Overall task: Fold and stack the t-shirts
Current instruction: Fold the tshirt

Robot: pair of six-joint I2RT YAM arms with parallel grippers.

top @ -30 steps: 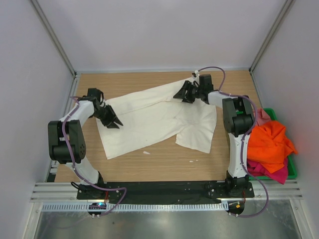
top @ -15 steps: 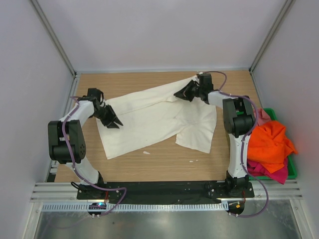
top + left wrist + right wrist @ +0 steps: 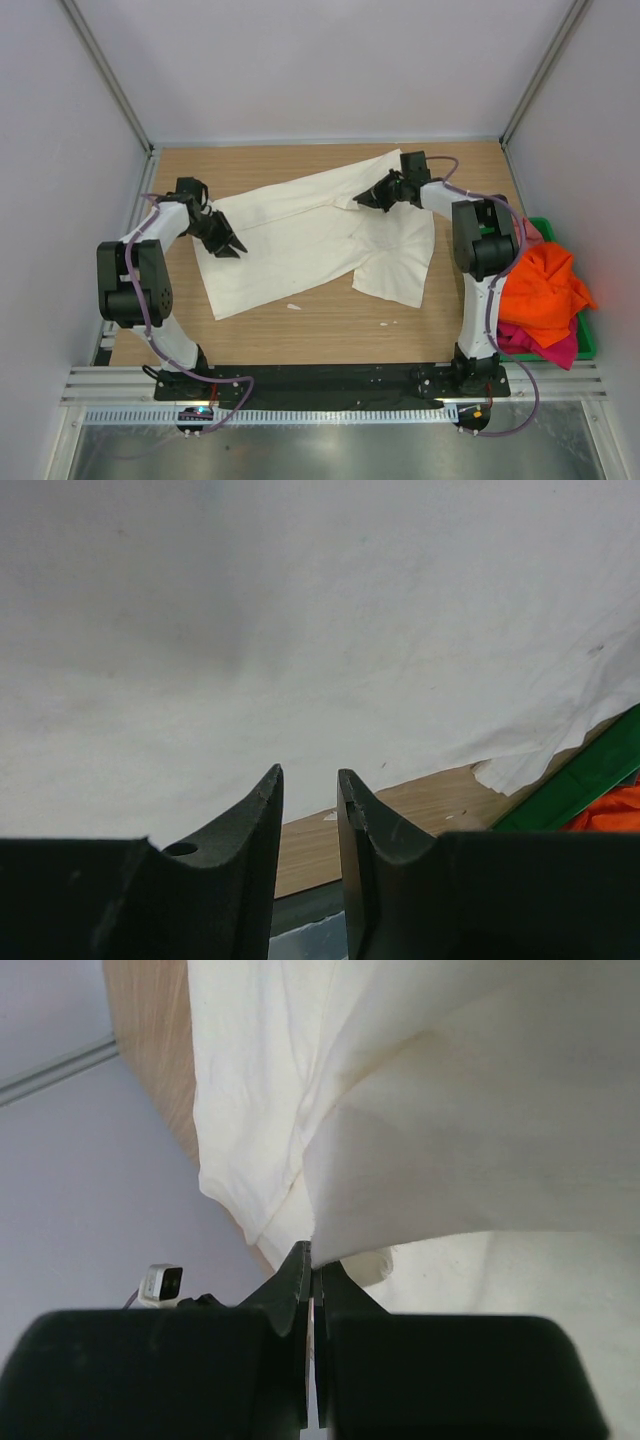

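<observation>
From up here the biggest thing I see is the wooden counter (image 3: 300, 330), and most of its middle is taken by the cream-white t-shirt (image 3: 300, 235), which lies spread flat and slanted, its hem toward the near left and one sleeve reaching toward the near right. At the right side, beside the right arm, stands the green bin (image 3: 585, 340), heaped with the orange t-shirt (image 3: 540, 285) on top, the magenta t-shirt (image 3: 555, 350) showing below it and a bit of the pink t-shirt (image 3: 527, 235) at the far end. The right claw (image 3: 360, 201) sits well in from the far edge of the cream-white t-shirt, near the collar end. In its wrist view the fingers (image 3: 295, 1280) are clenched tight together with a fold of the pale cloth nipped at their tips, the rest of the shirt spreading away beyond them. The left claw (image 3: 234, 249) is over the shirt's left part, just in from its left edge, tips pointing toward the near right. In its wrist view the fingers (image 3: 262, 800) stand a narrow gap apart with nothing between them, and the cloth fills the view beyond the tips.
</observation>
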